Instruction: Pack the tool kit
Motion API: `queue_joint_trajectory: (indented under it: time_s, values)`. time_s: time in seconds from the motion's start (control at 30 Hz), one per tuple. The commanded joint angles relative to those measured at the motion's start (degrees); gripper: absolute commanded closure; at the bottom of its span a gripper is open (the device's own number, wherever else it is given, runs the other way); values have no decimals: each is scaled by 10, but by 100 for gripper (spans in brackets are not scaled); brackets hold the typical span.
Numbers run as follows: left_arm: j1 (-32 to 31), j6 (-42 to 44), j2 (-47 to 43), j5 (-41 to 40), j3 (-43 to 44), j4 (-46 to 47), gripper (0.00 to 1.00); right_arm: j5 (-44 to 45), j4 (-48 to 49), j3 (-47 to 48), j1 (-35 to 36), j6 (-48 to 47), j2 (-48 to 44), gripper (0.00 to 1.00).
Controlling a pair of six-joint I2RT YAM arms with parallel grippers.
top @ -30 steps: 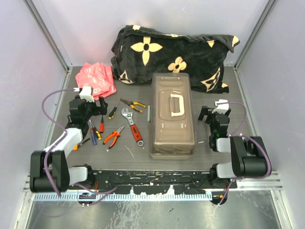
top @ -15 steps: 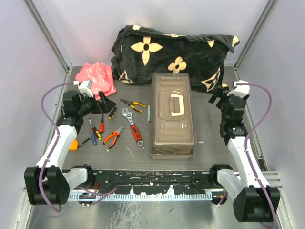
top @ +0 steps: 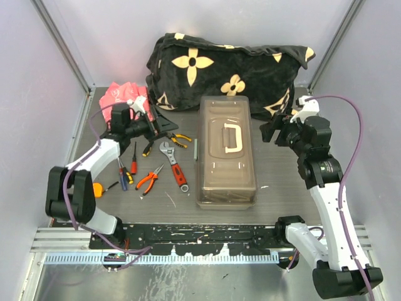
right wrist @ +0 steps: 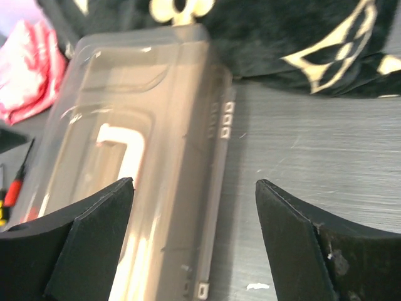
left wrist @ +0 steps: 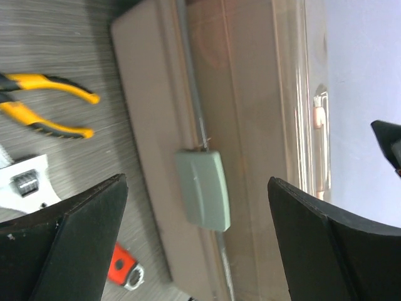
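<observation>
Two grippers are flanking the toolbox (top: 226, 164), one on each side. The left gripper (top: 164, 123) is standing with its jaws spread wide and nothing between them, pointing at the left long side of the box near its far end. Its wrist view is showing both dark fingers (left wrist: 69, 244) framing the grey-green latch (left wrist: 203, 190) without touching it. Just beside this gripper, yellow pliers (top: 177, 137) are lying on the table (top: 285, 188), with the wrench (top: 173, 164) next to them, closer to the bases. Orange pliers (top: 149, 180) and the screwdrivers (top: 123, 170) are lying further left, and the tape measure (top: 97, 190) is sitting partly behind the left arm.

The right gripper (top: 270, 134) is also gaping wide and holding nothing, hovering right of the box near its far end and aiming toward the lid. Its camera is looking across the closed translucent lid and the cream handle (right wrist: 125, 149), which is lying flat.

The box is sitting shut in the middle of the table, long axis running away from the bases. Behind it the blanket (top: 232, 66) is resting against the back wall, with a red bag (top: 122, 100) at its left.
</observation>
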Motion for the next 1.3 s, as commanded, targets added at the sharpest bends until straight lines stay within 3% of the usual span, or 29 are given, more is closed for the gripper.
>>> queue_joint_trajectory:
  time_s: [0.0,0.23,0.43,0.6,0.9,1.27]
  values:
    - [-40,-103,66,33,32,135,6,-59,-64,59,27,5,0,17]
    - [-70,-180,186,56,35,289,10,-77,-69,98,85,10,46,20]
    - [-83,-186,198,64,22,327,11,61,-93,160,234,10,127,20]
    - [-84,-180,193,65,-1,328,10,139,-106,183,295,15,184,20]
    - [-96,-191,183,76,-28,356,9,187,-132,200,331,25,248,22]
    - [-113,-270,197,87,-78,476,11,219,-120,190,340,35,288,28]
